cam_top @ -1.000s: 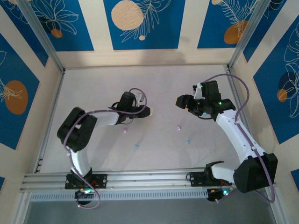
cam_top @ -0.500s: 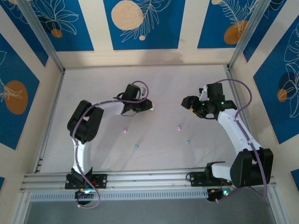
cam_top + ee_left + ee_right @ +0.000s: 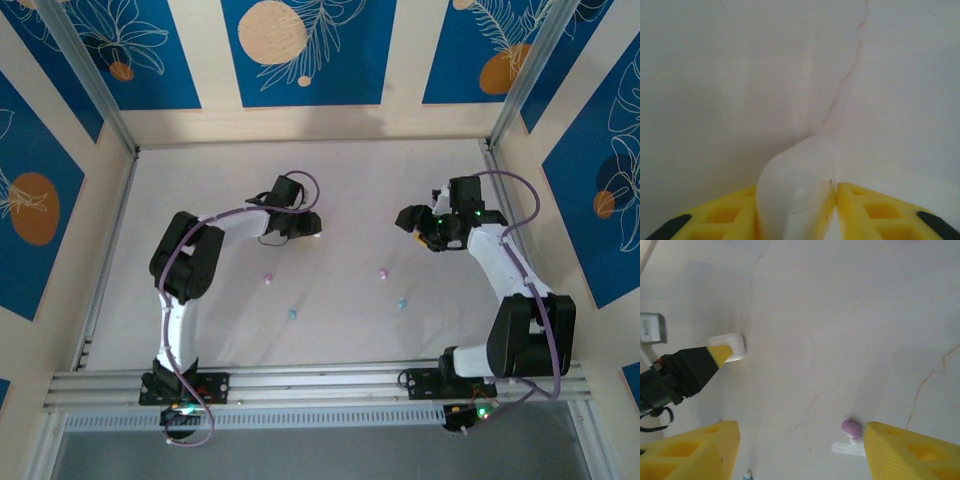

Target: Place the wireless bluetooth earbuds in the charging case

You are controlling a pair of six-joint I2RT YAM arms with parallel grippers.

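Observation:
My left gripper (image 3: pixel 303 226) is letting go of a small white charging case (image 3: pixel 314 229) just above the table, left of the middle. In the left wrist view the case (image 3: pixel 797 190) stands between the yellow fingers (image 3: pixel 865 210). My right gripper (image 3: pixel 406 217) hangs open at the right with nothing between its fingers (image 3: pixel 695 450). Below it lies a pink earbud (image 3: pixel 851 428), close to the right finger. On the table lie two pink earbuds (image 3: pixel 267 277) (image 3: pixel 383 272) and two teal earbuds (image 3: pixel 292 313) (image 3: pixel 402 302). The white earbuds are out of view.
The right wrist view also takes in the left gripper's tip with the white case (image 3: pixel 732 344) and a teal earbud (image 3: pixel 747 475) at the bottom edge. Blue patterned walls (image 3: pixel 300 50) and metal rails (image 3: pixel 105 240) enclose the white table (image 3: pixel 340 180).
My left gripper has carried the white case a little farther back. My right gripper has drawn back to the right, away from the middle.

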